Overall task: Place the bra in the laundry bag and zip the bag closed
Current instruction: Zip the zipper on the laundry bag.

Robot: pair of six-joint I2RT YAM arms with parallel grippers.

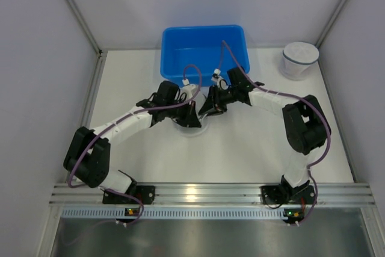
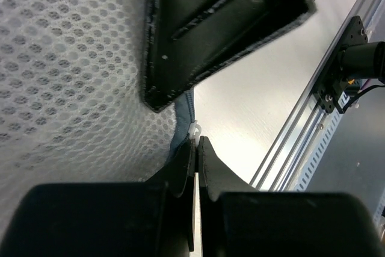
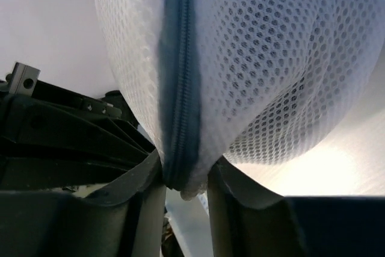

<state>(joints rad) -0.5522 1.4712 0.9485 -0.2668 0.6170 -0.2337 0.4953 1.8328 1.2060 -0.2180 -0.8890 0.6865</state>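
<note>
The white mesh laundry bag lies at the middle of the table, just before the blue bin at the far edge. The left gripper has its jaws together, pinching a small white tab; the right gripper clamps the bag's end at the zip

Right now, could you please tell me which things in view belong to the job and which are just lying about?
Job: laundry bag, its zip, left end effector, right end effector, both gripping it.
Lying about: blue tub, white container at the back right.
</note>
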